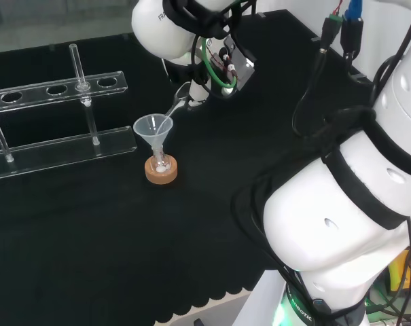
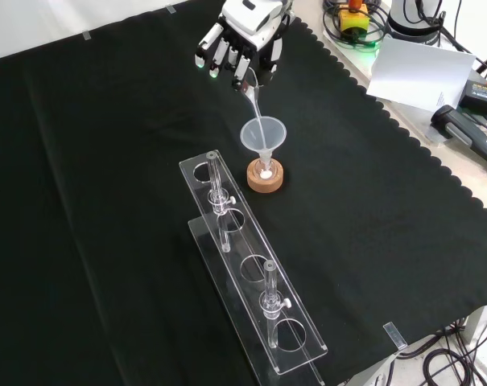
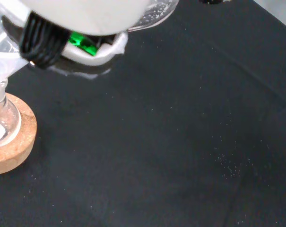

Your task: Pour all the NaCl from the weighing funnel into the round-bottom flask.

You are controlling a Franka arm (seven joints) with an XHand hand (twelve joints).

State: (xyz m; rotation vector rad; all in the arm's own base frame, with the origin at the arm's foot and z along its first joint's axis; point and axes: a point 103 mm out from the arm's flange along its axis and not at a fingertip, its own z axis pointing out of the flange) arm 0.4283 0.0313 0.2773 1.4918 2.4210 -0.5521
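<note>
Above the funnel (image 2: 263,135), tilted weighing funnel (image 2: 253,98)

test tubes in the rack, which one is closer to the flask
The tube at the rack's far end in the front view, next to the flask on its cork ring; the other tube stands toward the near end.

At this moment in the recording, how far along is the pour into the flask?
Partly done: white powder already lies in the small round-bottom glass flask on its cork ring stand. In hand: the black and white hand tilts the clear weighing funnel over the clear plastic funnel in the flask's neck. What remains in it cannot be told.
</note>
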